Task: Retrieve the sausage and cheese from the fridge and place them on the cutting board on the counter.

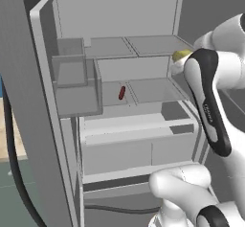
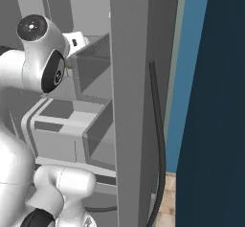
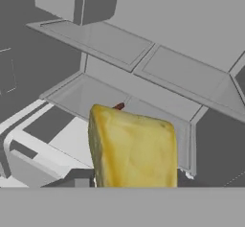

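Left base view, left to right: fridge [image 1: 28,125] door swung open, bins on its inner face. Sausage [image 1: 122,93] lies alone on the middle shelf [image 1: 153,89], well apart from the arm. At right, cheese [image 1: 182,55] shows as a yellow lump at the hand, level with the upper shelf.

Hand view: cheese [image 3: 131,147] sits close against the lens, low centre, the gripper clamped on it (fingertips hidden behind the wedge). Sausage [image 3: 118,106] peeks just above it.

Judgement: cheese looks light, firm, a bit waxy; grip across its flat faces. Sausage is thin and could roll; take it mid-length, across its width.
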Tool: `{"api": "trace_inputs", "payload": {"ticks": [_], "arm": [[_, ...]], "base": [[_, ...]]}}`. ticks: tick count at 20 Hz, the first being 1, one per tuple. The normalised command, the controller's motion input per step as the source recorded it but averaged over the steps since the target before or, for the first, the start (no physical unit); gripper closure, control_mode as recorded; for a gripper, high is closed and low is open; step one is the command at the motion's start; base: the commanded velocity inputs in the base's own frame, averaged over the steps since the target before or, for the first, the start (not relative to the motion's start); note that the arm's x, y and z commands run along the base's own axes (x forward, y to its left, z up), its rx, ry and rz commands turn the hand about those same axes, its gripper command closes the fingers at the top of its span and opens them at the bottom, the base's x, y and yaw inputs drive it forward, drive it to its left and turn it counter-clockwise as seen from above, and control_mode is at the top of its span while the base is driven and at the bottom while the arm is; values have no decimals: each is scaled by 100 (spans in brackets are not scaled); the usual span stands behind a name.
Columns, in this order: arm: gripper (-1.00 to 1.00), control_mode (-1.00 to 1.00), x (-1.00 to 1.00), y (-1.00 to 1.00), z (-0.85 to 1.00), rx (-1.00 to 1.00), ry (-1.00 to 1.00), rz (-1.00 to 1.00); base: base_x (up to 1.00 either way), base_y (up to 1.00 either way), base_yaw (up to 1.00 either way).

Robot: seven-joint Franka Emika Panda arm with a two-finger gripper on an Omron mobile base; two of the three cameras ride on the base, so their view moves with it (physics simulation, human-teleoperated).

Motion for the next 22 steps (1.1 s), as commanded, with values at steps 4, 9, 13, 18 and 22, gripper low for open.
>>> {"api": "trace_inputs", "payload": {"ticks": [4,9,13,18,22], "arm": [[100,-100,-94,2,0,0,0,-1],[100,-100,-74,8,0,-1,0,-3],[100,100,0,0,0,0,0,0],[100,100,0,0,0,0,0,0],[100,100,0,0,0,0,0,0]], "base": [[0,0,0],[0,0,0],[-100,7,-1],[-100,0,5],[-100,8,37]]}}
